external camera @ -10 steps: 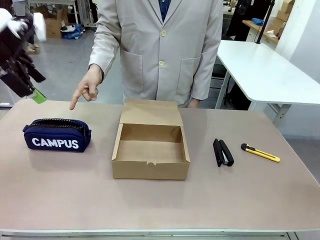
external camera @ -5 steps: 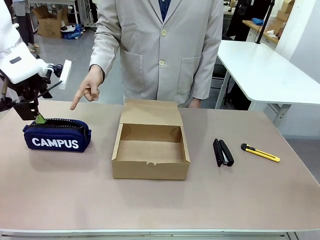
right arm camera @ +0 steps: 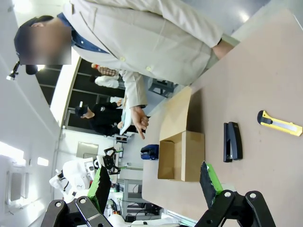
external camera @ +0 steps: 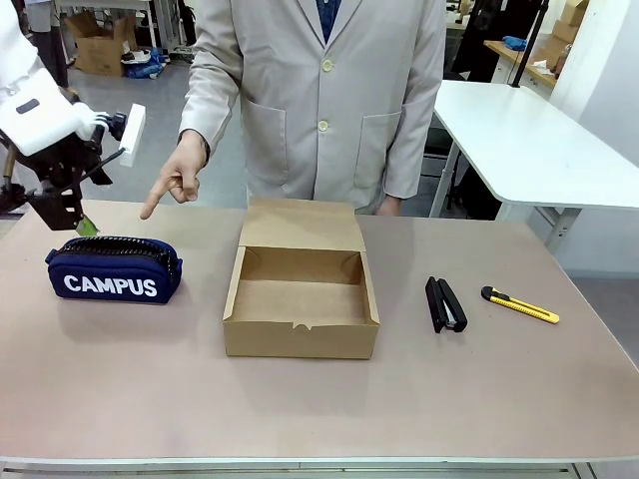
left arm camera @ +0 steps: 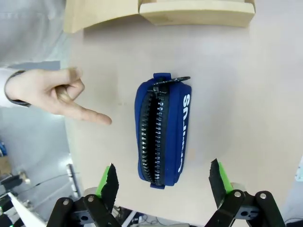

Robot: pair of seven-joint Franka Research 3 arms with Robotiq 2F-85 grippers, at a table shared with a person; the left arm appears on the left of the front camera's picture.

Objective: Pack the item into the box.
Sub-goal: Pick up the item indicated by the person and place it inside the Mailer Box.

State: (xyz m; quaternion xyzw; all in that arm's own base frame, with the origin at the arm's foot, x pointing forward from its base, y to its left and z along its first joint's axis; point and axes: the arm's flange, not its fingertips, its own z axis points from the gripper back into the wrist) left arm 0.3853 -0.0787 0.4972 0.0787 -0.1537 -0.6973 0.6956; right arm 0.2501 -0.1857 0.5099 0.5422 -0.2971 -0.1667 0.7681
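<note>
1. Pouch [external camera: 113, 269] lies left of the box [external camera: 300, 339], apart from it.
2. Left tool [left arm camera: 163, 165] hangs left of the box too, higher up, jaws wide, empty.
3. Right tool [right arm camera: 154, 168] gapes wide, empty.
4. Person's hand [external camera: 175, 178], left of the box, points downward.

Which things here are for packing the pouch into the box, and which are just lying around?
In the job: navy CAMPUS pouch, open cardboard box, open left gripper above the pouch, person's pointing hand.
Lying about: black stapler, yellow utility knife.
</note>
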